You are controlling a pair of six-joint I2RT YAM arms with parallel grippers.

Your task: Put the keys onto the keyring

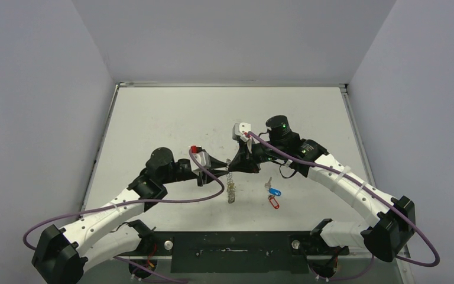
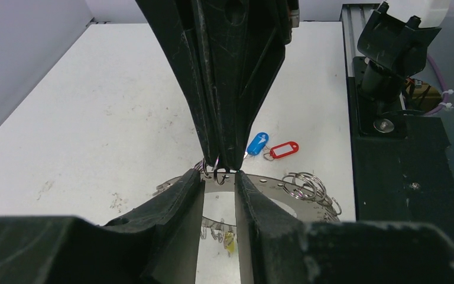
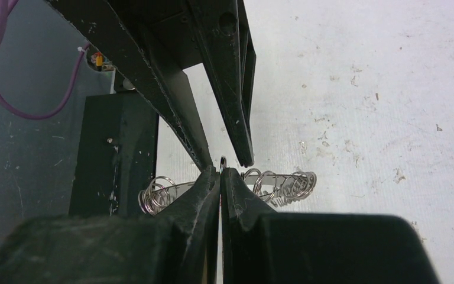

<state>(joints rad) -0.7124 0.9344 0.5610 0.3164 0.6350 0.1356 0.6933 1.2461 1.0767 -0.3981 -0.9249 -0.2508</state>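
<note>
- Underneath everything: white table (image 1: 153, 118), scuffed, grey walls round it.
- L arm (image 1: 106, 216) and R arm (image 1: 349, 183) both reach inward from the near edge. I see them meet nose to nose approx mid-table.
- Keyring (image 1: 231, 188) is held up on edge between the two grippers. Top cam gives it to me edge-on, as a thin strip. Can't tell if its low edge clears the table.
- R gripper (image 3: 220, 171): fingers nearly closed, pinching one of the wire loops (image 3: 284, 186) on the ring's rim. That loop's top pokes out just above the tips.
- L gripper (image 2: 219, 180): fingers a narrow way apart, tips either side of the R gripper's tip. The ring's flat grey face shows through the gap. I see nothing clamped between them, and can't tell whether the tips touch the ring.
- Blue-tag key (image 1: 275, 192) and red-tag key (image 1: 273, 203) lie flat on the table just beside each other. They are near the hanging ring, on its right as the robot sits, but apart from it. Neither is on the ring, and no gripper is on them.
- Yellow tag (image 2: 229, 242) dangles from the ring, seen through the L finger gap.
</note>
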